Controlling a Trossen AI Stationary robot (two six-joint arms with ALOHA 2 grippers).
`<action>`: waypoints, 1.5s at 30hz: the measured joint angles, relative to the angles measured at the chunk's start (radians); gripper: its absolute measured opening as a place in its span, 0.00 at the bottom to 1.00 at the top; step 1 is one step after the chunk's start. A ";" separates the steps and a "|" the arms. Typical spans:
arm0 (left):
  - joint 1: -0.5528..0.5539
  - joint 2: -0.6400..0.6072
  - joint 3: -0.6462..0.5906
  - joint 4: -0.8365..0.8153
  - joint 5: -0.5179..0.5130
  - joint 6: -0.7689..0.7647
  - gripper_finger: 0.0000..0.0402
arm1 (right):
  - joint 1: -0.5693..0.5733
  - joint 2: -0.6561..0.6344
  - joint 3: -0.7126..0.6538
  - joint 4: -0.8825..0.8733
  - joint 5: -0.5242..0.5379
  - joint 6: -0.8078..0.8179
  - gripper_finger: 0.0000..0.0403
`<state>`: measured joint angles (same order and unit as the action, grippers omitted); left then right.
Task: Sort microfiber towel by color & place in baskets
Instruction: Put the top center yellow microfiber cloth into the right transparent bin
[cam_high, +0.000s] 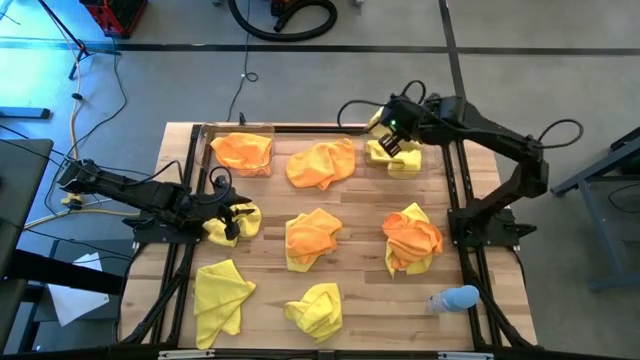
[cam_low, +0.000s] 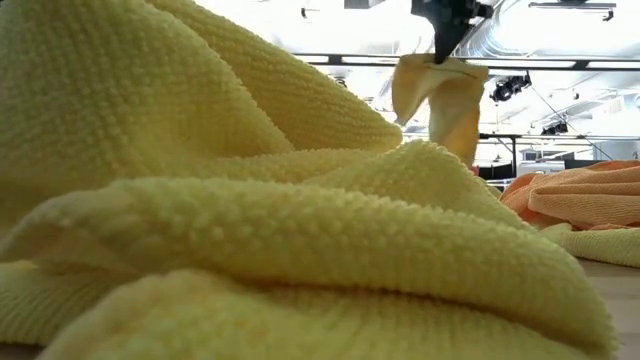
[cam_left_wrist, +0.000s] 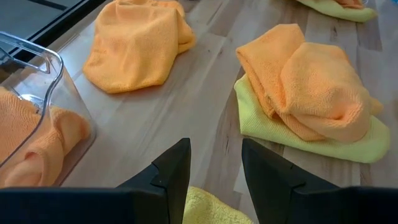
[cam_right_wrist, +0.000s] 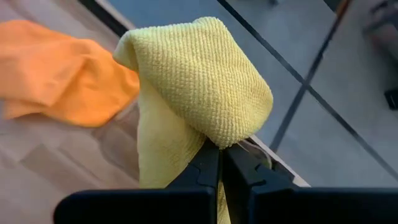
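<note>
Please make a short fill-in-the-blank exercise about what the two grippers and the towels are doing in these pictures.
1. The right gripper is shut on a ____ towel.
2. The basket at the table's far left corner holds an ____ towel.
3. The left gripper has its fingers ____ above a yellow towel.

Missing words: yellow; orange; open

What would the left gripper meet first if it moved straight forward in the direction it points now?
Probably bare table first: the left gripper points along the gap between an orange towel and an orange-on-yellow pile. Depth is unclear, and a yellow towel lies right beneath it.
</note>
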<state>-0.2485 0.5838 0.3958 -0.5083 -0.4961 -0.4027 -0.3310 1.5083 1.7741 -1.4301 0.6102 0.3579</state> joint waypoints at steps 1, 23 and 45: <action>0.000 0.000 0.000 0.000 0.000 -0.006 0.33 | -0.018 -0.004 -0.023 0.011 -0.004 -0.008 0.00; 0.000 0.000 0.000 0.015 -0.045 -0.014 0.33 | -0.314 -0.060 -0.712 0.626 -0.323 0.009 0.00; 0.000 0.000 0.000 0.012 -0.046 0.003 0.33 | -0.281 0.254 -0.709 0.716 -0.171 0.236 0.09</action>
<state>-0.2481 0.5838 0.3958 -0.4959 -0.5419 -0.3996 -0.6125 1.7626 1.0649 -0.7142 0.4391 0.5944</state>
